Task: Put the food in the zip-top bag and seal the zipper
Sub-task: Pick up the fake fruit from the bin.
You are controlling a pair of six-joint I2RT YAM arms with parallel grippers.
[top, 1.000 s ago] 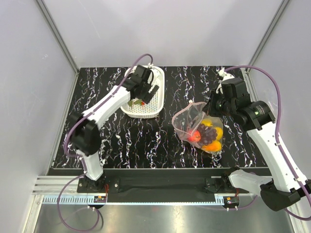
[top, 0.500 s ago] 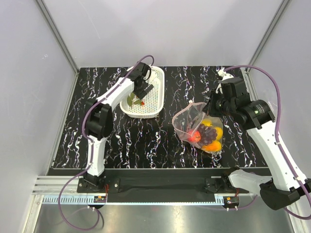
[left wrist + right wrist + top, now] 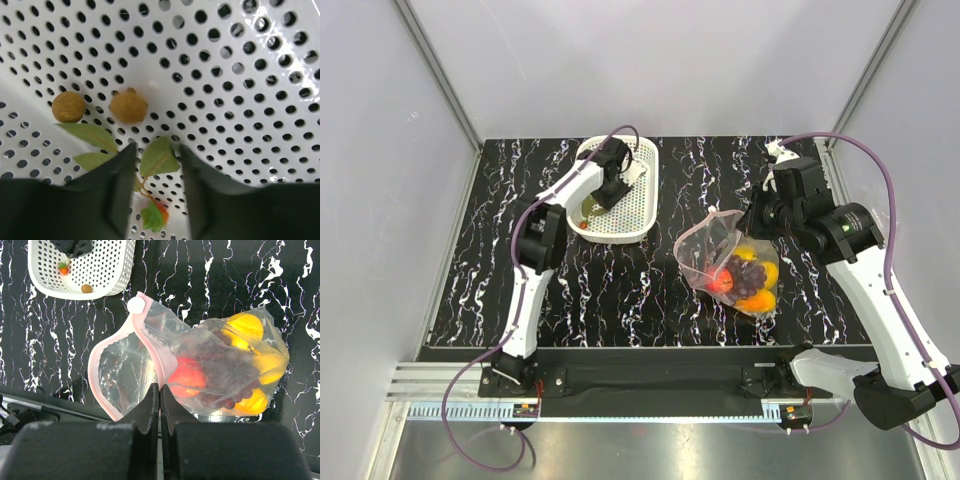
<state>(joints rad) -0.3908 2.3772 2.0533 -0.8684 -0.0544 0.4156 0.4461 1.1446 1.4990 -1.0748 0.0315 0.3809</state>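
Here, the zip-top bag point(image 3: 125, 365) is seen lying on the black, white-veined tabletop point(image 3: 210, 270), well to the right of the white perforated plastic basket point(image 3: 120, 270). The bag is thin, clear and crinkled. Its zipper point(image 3: 92, 365), a narrow pink strip, is bowed into an open loop, with a small round white tab point(image 3: 135, 305) at the far end. Food is packed into the closed end: a glossy red apple point(image 3: 186, 376), smooth yellow lemons point(image 3: 246, 327), a dark knobbly grape bunch point(image 3: 220, 375) and an orange piece point(image 3: 252, 402). Their outlines are softened by folds and glare in the film.

The right tool point(image 3: 160, 387) is pinched to a hairline slit, and the bag's pink rim and film are gripped at its tips. The bag's near edge is hidden behind the tool's dark body.

The left tool point(image 3: 156, 150) is lowered into the basket with its fingers spread apart – one on either side of a leafy green piece point(image 3: 159, 157). Whether the leaf is touched cannot be told. Beyond it, two matt ochre balls point(image 3: 68, 106) rest on the dotted floor. A small green-and-orange tip point(image 3: 155, 215) shows between the fingers – the stem is partly covered, and the fingers are cut off by the lower edge of the view
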